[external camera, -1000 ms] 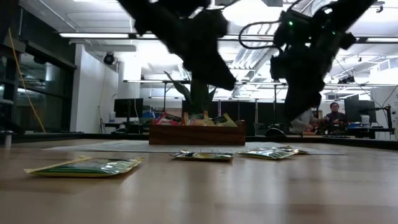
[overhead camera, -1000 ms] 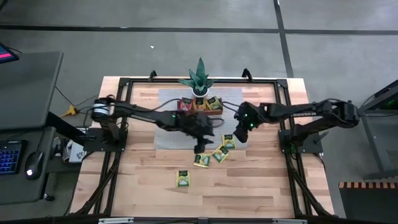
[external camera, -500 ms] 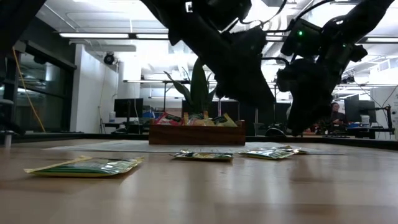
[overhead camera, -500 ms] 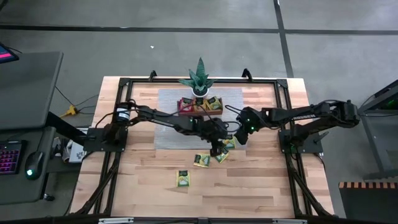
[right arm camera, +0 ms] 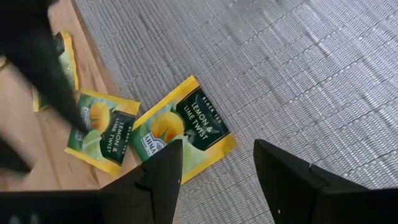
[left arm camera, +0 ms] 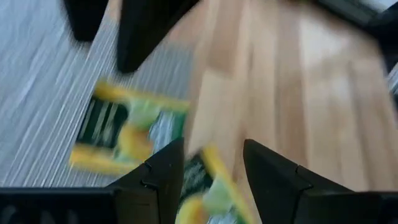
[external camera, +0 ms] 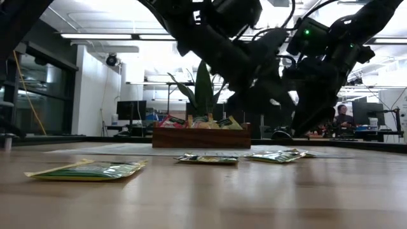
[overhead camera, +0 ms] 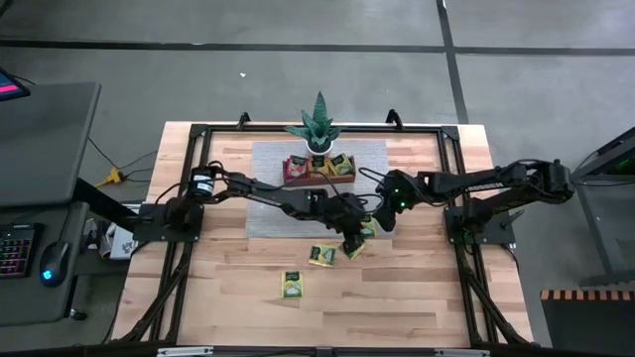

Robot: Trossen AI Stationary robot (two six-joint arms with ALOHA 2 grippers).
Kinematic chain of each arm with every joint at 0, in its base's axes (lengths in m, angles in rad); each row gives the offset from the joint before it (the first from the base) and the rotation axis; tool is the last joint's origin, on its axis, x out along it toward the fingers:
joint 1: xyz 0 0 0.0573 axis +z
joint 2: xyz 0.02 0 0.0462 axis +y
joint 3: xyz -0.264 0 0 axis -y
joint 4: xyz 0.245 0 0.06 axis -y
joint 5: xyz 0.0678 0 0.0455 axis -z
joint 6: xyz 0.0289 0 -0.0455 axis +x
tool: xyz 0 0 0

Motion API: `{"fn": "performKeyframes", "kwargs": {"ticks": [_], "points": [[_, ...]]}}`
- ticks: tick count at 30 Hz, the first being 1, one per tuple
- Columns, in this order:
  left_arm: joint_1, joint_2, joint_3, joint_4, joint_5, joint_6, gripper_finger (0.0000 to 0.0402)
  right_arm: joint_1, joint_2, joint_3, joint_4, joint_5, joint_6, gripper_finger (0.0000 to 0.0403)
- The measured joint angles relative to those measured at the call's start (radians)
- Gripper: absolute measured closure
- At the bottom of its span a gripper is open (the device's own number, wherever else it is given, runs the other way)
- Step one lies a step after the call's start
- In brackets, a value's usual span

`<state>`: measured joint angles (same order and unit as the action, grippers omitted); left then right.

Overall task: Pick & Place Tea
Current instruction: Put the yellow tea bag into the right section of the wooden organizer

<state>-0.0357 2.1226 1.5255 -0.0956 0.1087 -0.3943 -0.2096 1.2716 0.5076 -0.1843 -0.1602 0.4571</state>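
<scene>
Near the middle of the wooden surface point(overhead camera: 417, 297), both pincers are hanging close together over a small cluster of tea packets point(overhead camera: 353, 238). The left pincer point(overhead camera: 352, 238) is reaching in from the left side with its fingers point(left arm camera: 163, 174) spread apart and nothing between them; one green-and-yellow packet point(left arm camera: 124, 127) is lying flat on the grey mat point(overhead camera: 273, 213) just ahead of it, and a second one is lying partly under its fingers at the mat's edge. The right pincer point(overhead camera: 381, 220) is poised just beside it, also open and empty, above a lemon-and-lime packet point(right arm camera: 180, 127) resting on the mat, with another packet point(right arm camera: 102, 138) lying on the bare wood next to it. Two more packets point(overhead camera: 291, 286) are lying apart, nearer the front. Farther back, the brown tray point(overhead camera: 317, 169) is holding several packets, beside the potted plant point(overhead camera: 318, 124).
</scene>
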Motion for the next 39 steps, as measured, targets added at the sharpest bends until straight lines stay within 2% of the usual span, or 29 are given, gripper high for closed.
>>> {"fn": "performKeyframes", "kwargs": {"ticks": [8, 11, 14, 18, 25, 31, 39], "points": [[-0.004, 0.047, 0.005, 0.103, -0.013, 0.013, 0.0238, 0.000, 0.000, 0.002, -0.005, -0.003, -0.019, 0.0210], [-0.004, 0.070, -0.007, 0.046, -0.007, -0.003, 0.0238, 0.000, 0.000, 0.002, 0.002, -0.006, -0.013, 0.0210], [-0.004, 0.098, 0.007, 0.104, -0.007, -0.006, 0.0238, 0.000, 0.000, 0.002, 0.011, -0.009, -0.008, 0.0210], [-0.003, 0.111, 0.000, 0.072, 0.002, -0.012, 0.0238, 0.000, 0.000, 0.002, 0.027, -0.017, 0.025, 0.0210], [-0.003, 0.136, 0.003, 0.083, 0.018, -0.033, 0.0239, -0.002, 0.012, 0.002, 0.025, 0.004, 0.250, 0.0210], [-0.004, 0.137, 0.003, 0.081, -0.001, -0.032, 0.0238, -0.002, 0.039, 0.002, 0.007, 0.028, 0.378, 0.0210], [-0.004, 0.138, 0.002, 0.082, -0.005, -0.030, 0.0238, 0.001, 0.093, 0.002, 0.029, -0.004, 0.434, 0.0210]]}}
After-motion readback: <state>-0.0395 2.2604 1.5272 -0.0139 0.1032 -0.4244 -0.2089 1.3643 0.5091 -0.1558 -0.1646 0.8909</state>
